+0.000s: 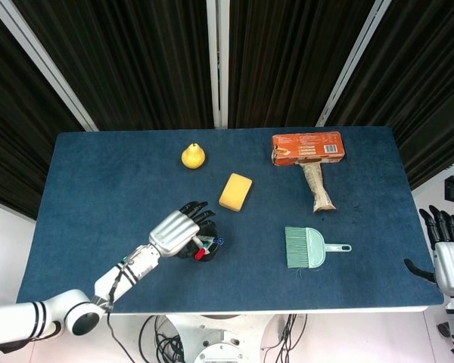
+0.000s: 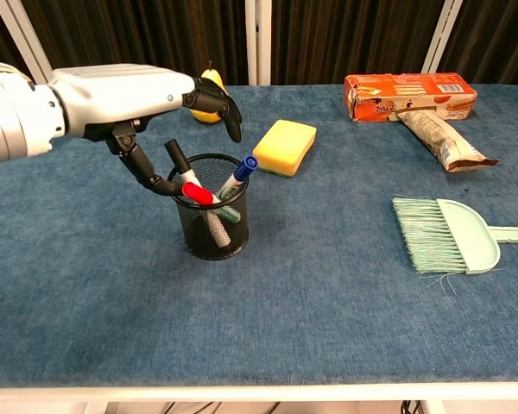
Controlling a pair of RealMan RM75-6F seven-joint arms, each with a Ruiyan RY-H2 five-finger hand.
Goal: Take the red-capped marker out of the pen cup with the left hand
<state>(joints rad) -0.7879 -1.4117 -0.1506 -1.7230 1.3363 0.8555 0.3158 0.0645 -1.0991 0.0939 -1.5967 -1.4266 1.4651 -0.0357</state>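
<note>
A black mesh pen cup [image 2: 210, 222] [image 1: 204, 249] stands on the blue table near its front left. Inside lean a red-capped marker [image 2: 197, 194] [image 1: 199, 254], a black-capped marker [image 2: 177, 158] and a blue-capped marker [image 2: 240, 172]. My left hand [image 2: 125, 97] [image 1: 178, 229] hovers over the cup's left rim, fingers spread, its thumb reaching down beside the black-capped marker; it holds nothing. My right hand [image 1: 448, 249] hangs off the table's right edge with fingers apart, empty.
A yellow sponge [image 2: 284, 147] lies just behind the cup, a yellow pear [image 1: 193, 156] further back. An orange box [image 2: 410, 94] and a brown packet [image 2: 440, 138] sit at the back right. A green brush lies to the right.
</note>
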